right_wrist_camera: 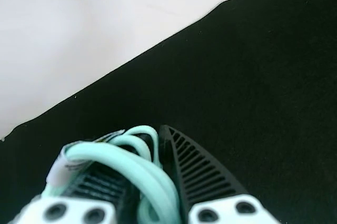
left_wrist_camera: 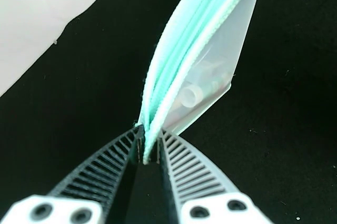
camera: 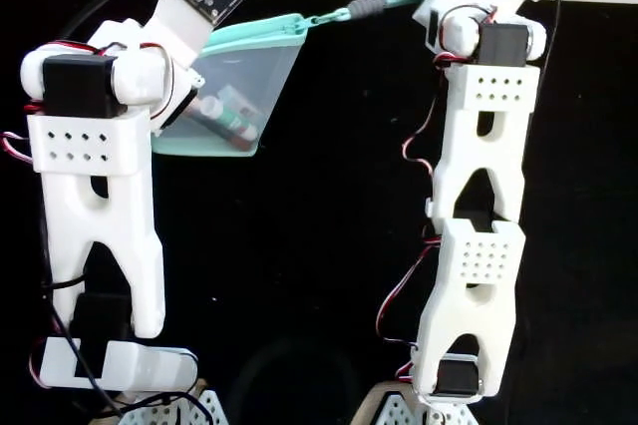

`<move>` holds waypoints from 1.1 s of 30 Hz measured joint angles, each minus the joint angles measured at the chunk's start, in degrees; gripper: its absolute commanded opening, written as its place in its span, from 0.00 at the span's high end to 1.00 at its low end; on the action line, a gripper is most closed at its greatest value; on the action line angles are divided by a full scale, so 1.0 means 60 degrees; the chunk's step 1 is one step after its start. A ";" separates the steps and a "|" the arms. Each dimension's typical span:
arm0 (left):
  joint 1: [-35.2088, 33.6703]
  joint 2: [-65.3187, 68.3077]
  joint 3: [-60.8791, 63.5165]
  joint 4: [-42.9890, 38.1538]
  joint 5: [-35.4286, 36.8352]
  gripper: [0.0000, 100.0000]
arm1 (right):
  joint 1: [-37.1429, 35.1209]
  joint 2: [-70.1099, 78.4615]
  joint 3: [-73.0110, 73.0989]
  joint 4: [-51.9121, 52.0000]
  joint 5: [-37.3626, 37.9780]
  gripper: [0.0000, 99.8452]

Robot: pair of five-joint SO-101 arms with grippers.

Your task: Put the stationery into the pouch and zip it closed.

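We find the translucent plastic pouch with a mint-green zip band (camera: 244,86) held clear of the matte black worktop (camera: 319,245) and stretched between the two arms. The left tool (left_wrist_camera: 149,150) is clamped on the zip band at one end of the pouch, its ribbed black fingers meeting on the fabric with no gap visible. The right tool (right_wrist_camera: 141,134) is closed on the mint-green looped pull cord (right_wrist_camera: 150,182), which joins the far end of the zip through a grey sleeve (camera: 364,8).

We judge the purpose to be plain. One tool anchors the pouch and the other draws on the cord, which keeps the band taut and straight for the slider.

The stationery (camera: 227,116), cylindrical pieces in white with red and green marks, lies inside the pouch in its low part, under the band. In the left wrist view the pouch runs straight out from the left tool. The stationery shows through the clear wall, near the tool but apart from it.

The slider appears to sit at the end nearest the right tool, so we judge the zip at or near closed. We cannot confirm the last teeth.
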 measured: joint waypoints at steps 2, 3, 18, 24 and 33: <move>0.0000 0.0000 0.0000 0.0000 0.0000 0.99 | 0.0000 0.0000 0.0000 0.0000 0.0000 0.98; 0.0000 0.0000 0.0000 0.0000 0.0000 0.99 | 0.0000 0.0000 0.0000 0.0029 0.0000 0.95; -0.0161 0.0132 -0.0733 0.0103 0.0059 0.99 | -0.0850 0.0044 -0.1172 0.2813 0.2901 0.69; -0.0103 0.0161 -0.1363 0.0103 0.0029 0.99 | -0.1143 0.0044 -0.1172 0.2813 0.2901 0.75; -0.0117 0.0161 -0.2696 -0.0278 0.0527 0.99 | -0.1758 -0.0396 -0.0864 0.2813 0.2901 0.75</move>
